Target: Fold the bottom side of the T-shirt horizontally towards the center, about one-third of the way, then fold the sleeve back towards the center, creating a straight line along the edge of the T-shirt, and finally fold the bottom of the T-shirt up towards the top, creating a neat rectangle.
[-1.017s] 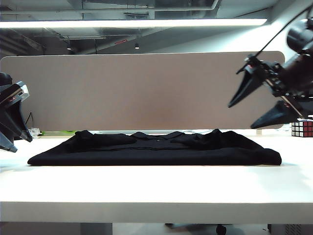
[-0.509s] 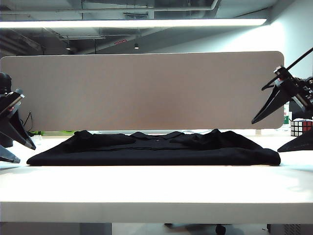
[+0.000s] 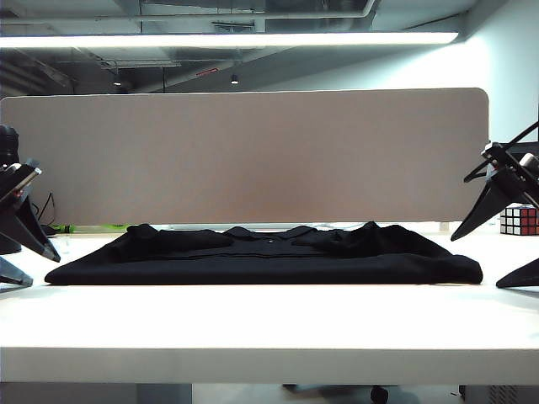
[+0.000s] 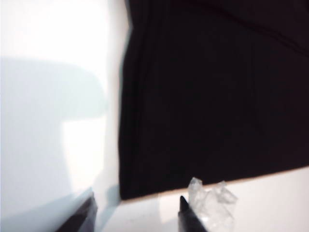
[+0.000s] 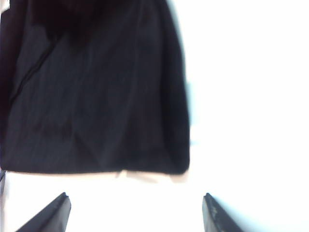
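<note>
**Shirt not fully folded yet, both my grippers clear of it**

The T-shirt (image 3: 265, 257) lies flat mid-table as a low, wide black bundle, collar area toward 12 o'clock against the divider side, long near edge (image 3: 261, 280) at 6 o'clock facing the exterior camera. In that view it reads as stacked layers with a straight front line, but my judgement: the folding is not finished, and this is the start of a fold rather than the end of the last step. Can't confirm the layer count; the fabric is too dark.

My left gripper (image 3: 15, 240) sits at 9 o'clock of the shirt, just off its end, above the table (image 3: 269, 324). Fingers apart, nothing between them. The left wrist view shows the shirt's corner (image 4: 126, 193) ahead of the fingertips (image 4: 183, 205), with bare table between. Some crumpled clear plastic (image 4: 212, 200) lies just beside one tip, not gripped.

My right gripper (image 3: 505, 244) is at 3 o'clock, off the other end, fingers spread wide and empty. The right wrist view shows the folded edge (image 5: 96, 170) ahead of both tips, apart from them.

A Rubik's cube (image 3: 520, 220) sits at the far right, at 2 o'clock of the shirt, well apart. The grey divider panel (image 3: 244, 156) runs behind everything.

Next move: bring both grippers onto the near corners and close on them to fold. I need a low approach to pinch them without dragging the stack.
</note>
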Available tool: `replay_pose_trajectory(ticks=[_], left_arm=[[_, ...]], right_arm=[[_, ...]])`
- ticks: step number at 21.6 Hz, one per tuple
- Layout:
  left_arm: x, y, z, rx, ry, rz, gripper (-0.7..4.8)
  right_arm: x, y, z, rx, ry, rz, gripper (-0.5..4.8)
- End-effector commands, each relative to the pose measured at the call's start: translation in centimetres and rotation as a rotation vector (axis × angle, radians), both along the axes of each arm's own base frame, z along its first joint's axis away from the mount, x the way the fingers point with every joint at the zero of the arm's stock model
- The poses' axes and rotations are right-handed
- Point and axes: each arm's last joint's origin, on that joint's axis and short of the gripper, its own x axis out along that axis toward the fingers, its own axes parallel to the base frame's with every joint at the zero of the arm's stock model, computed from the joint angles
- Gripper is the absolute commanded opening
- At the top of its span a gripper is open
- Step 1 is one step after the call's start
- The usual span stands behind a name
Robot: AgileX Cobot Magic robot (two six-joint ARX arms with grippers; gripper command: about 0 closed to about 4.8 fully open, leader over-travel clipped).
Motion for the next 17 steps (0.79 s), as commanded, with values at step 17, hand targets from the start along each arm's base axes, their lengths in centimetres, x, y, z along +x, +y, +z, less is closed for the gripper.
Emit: replay_pose_trajectory(ticks=[17], left_arm=[[0.3,0.1,-0.2,-0.014,0.001,0.026,2.10]], right_arm=[[1.8,0.4,-3.1,0.091,0.026,-0.068,3.68]])
